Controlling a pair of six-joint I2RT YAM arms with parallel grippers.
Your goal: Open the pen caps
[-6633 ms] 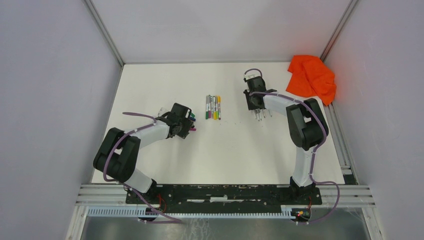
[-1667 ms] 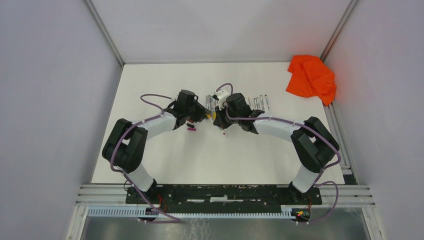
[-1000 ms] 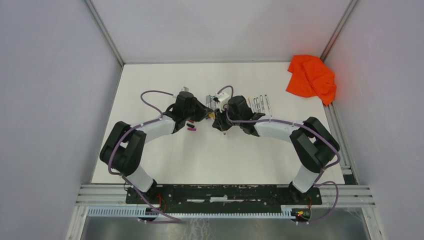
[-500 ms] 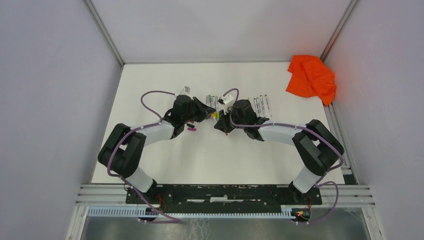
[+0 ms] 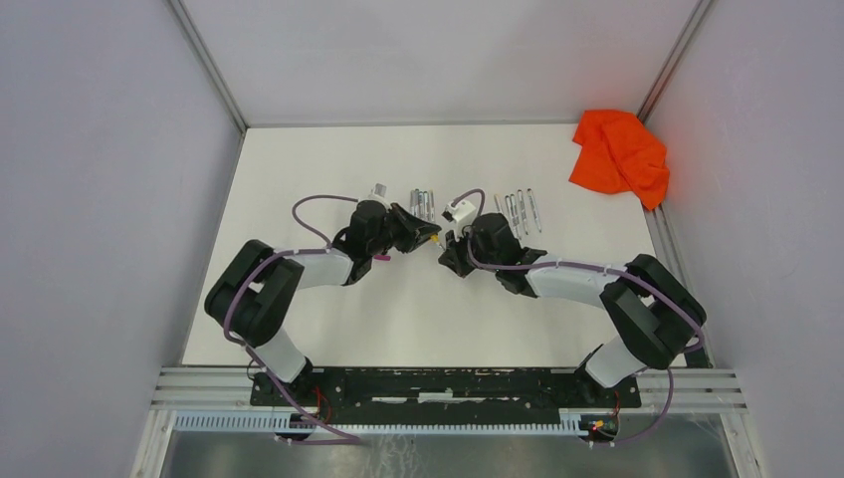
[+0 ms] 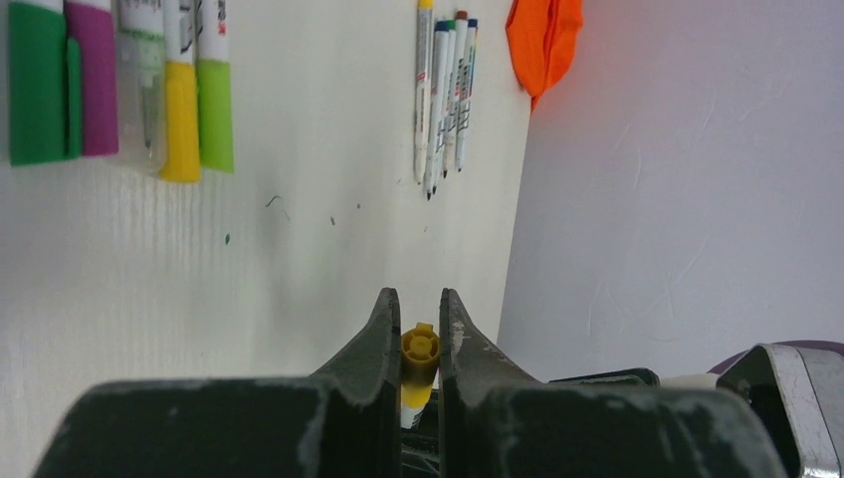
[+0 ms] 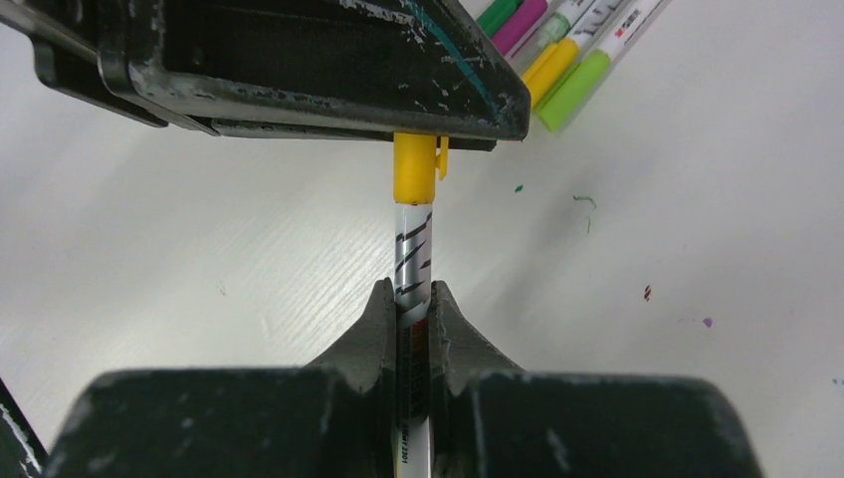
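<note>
Two grippers share one pen point(image 7: 412, 224) over the middle of the white table point(image 5: 418, 309). The left gripper point(image 6: 420, 317) is clamped on the yellow cap point(image 7: 414, 171), the right gripper point(image 7: 411, 299) on the grey-white barrel point(image 7: 410, 264); the cap is seated on the barrel. A row of capped pens point(image 6: 181, 100) lies just beyond, uncapped pens point(image 6: 441, 100) further right, towards the orange cloth point(image 5: 619, 154)

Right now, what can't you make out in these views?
- Top view: held pen too small; left gripper and right gripper cover it.
- Left wrist: only yellow cap end shows; fingers hide the rest.
- Right wrist: left gripper hides the cap's far end.
- Left wrist: capped pens cut off by top edge.
</note>
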